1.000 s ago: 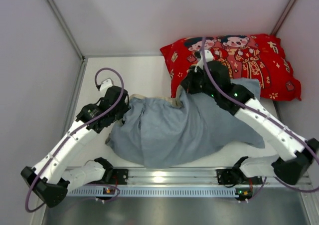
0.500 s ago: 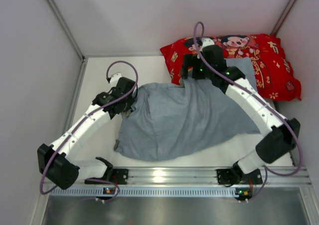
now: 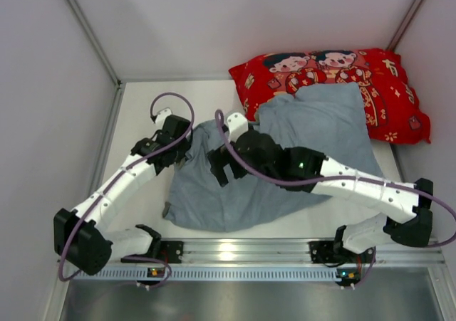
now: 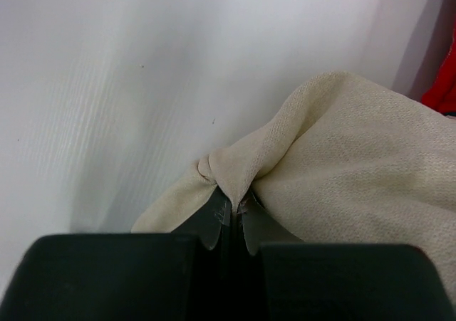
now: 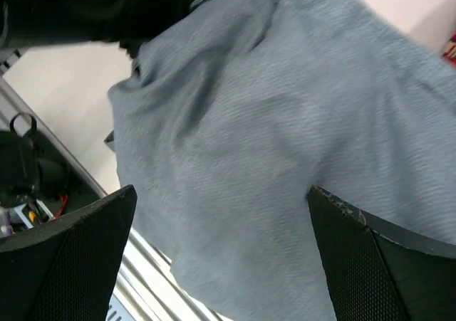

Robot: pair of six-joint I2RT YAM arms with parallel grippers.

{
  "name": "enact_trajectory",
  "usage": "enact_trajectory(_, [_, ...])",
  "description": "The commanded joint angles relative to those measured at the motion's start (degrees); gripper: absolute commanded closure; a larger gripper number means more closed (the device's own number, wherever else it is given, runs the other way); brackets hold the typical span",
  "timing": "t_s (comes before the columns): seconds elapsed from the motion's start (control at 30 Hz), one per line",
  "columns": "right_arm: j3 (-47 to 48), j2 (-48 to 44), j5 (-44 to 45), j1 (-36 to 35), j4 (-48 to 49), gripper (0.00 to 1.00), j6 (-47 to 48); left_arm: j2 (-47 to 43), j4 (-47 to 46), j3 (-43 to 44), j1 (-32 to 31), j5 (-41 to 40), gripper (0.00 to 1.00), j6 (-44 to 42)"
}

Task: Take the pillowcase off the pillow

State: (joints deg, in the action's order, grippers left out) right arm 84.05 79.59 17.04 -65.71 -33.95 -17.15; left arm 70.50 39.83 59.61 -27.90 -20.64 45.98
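Left claw [image 3: 187, 149] is clamped on the pillowcase [image 3: 313, 136]: your L wrist cam shows both jaws of that gripper [image 4: 229, 211] pressed together w/ a fold of cream cloth [image 4: 342, 157] pinched between them, and the fabric bunches up just above the tips. That grip sits at the case's far-left corner, over the white table [image 3: 192, 100].

Right claw [image 3: 219, 166] is spread wide and holds nothing. On your R wrist cam it [image 5: 222, 193] has one finger at each lower corner of the view, w/ the blue-grey cloth [image 5: 285, 86] lying below and between them. From the top cam, the R arm reaches in from the near right, across the case, so this gripper hangs over the case's left part, close to the L gripper but apart from it.

The pillowcase is spread blue-grey side up across the middle of the table, wrinkled. Its far-right end laps onto the red cartoon pillow [image 3: 385, 86] in the far-right corner. Its near edge lies just short of the metal rail [image 3: 228, 253].

The pillow shows in the top cam view; it sits partly under the cloth.
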Motion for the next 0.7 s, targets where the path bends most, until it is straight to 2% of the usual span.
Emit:
enact_trajectory(0.0, [-3.1,-3.0,12.0,-5.6,-2.6,0.00,-2.4,-3.7,-2.4,-2.0,0.0,3.0,1.00,-1.2])
enact_trajectory(0.13, [-6.0,0.0,14.3,-5.7,-0.2,0.00,-4.2,-6.3,-2.7,-4.0,0.0,5.4,1.00,-0.6])
enact_trajectory(0.27, [-6.0,5.4,18.7,-5.7,1.8,0.09,-4.6,-8.8,-2.7,-5.1,0.1,7.4,1.00,-0.2])
enact_trajectory(0.47, [-5.2,10.8,27.6,-5.7,2.1,0.12,-6.5,-12.5,-2.3,-6.9,0.0,9.4,1.00,0.3])
enact_trajectory(0.5, [-5.8,10.8,29.4,-5.7,1.7,0.15,-6.9,-12.9,-2.0,-7.0,0.1,8.8,1.00,0.3])
enact_trajectory(0.53, [-6.5,10.0,30.8,-5.5,1.4,0.22,-7.3,-13.3,-1.3,-7.0,0.1,8.3,1.00,0.3])
enact_trajectory(0.6, [-9.8,8.1,32.5,-4.3,1.1,0.30,-8.1,-14.3,0.3,-6.8,0.2,7.6,1.00,0.2])
enact_trajectory(0.67, [-12.7,4.6,32.3,-1.2,1.1,0.41,-8.9,-15.0,1.1,-6.6,0.3,6.8,1.00,0.1])
